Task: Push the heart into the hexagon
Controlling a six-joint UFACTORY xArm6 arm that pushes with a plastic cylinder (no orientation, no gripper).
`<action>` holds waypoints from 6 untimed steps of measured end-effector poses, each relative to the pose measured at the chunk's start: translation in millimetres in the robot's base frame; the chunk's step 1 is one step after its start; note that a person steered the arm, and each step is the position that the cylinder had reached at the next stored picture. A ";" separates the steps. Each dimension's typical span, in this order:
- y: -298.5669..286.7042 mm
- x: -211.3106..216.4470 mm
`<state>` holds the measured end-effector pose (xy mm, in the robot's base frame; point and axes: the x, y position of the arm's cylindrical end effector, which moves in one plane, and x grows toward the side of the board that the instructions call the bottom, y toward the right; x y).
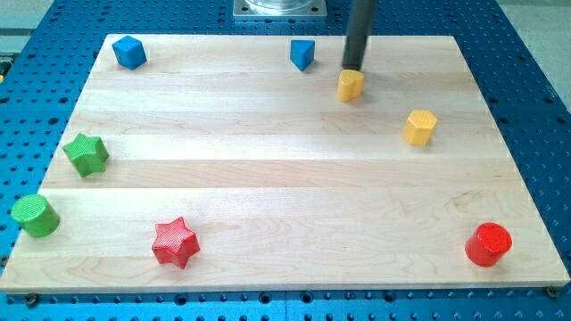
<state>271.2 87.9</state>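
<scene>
A small yellow heart block (351, 85) lies near the view's top, right of centre. A yellow hexagon block (419, 127) lies to its lower right, about a block's width or more away. My tip (353, 69) stands just above the heart in the view, touching or almost touching its top edge. The dark rod rises from there out of the view's top.
A blue triangular block (302, 54) lies left of my tip. A blue cube (129, 52) is at the top left. A green star (86, 153) and green cylinder (36, 216) are at the left, a red star (174, 242) at the bottom, a red cylinder (488, 244) at the bottom right.
</scene>
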 end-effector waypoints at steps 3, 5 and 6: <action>74.1 101.7; 30.9 191.8; 106.1 247.7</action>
